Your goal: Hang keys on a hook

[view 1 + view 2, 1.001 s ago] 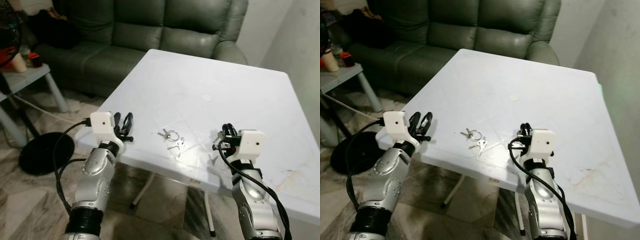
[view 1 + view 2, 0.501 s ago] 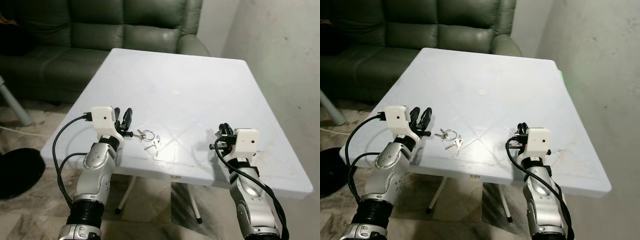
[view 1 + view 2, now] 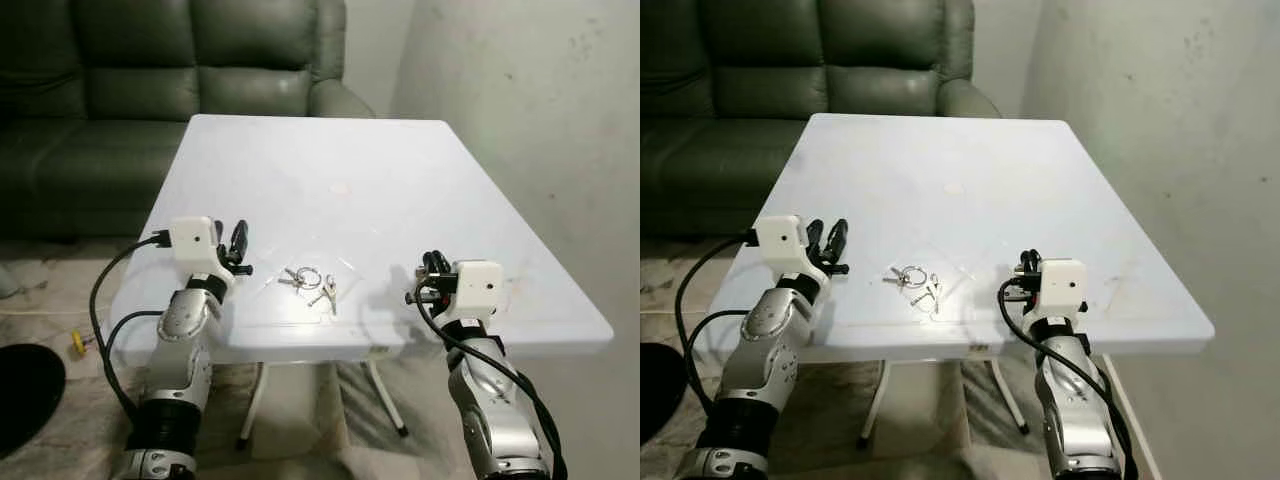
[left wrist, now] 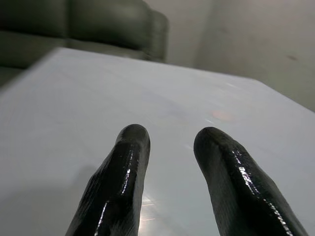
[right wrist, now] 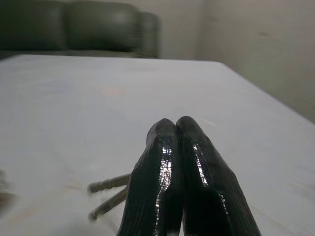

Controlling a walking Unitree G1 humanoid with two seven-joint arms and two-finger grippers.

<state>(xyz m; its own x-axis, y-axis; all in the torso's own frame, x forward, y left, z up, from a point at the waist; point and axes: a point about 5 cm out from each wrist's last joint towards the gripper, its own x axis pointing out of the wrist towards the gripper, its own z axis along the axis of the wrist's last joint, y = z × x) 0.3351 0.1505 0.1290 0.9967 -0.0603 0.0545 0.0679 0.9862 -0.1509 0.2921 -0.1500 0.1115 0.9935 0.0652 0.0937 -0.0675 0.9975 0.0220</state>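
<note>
A bunch of keys on a ring [image 3: 310, 282] lies on the white table [image 3: 350, 150] close to its near edge, between my two arms. My left gripper [image 3: 238, 240] hovers over the table's near left part, to the left of the keys; its fingers [image 4: 130, 152] stand apart, open, with nothing between them. My right gripper [image 3: 428, 275] is held over the near right part, to the right of the keys. Its fingertips [image 5: 167, 130] are pressed together, shut on a small metal object, and two thin metal rods stick out to the left of them.
A dark green sofa [image 3: 150, 60] stands behind the table. A bare grey wall [image 3: 520, 100] runs along the table's right side. On the floor at the left are a black round base [image 3: 20, 385] and a small yellow object [image 3: 78, 342].
The camera has swung to the right, so the table now sits squarely ahead and the side table has left the picture. Both grippers have moved level over the table; the keys lie where they were.
</note>
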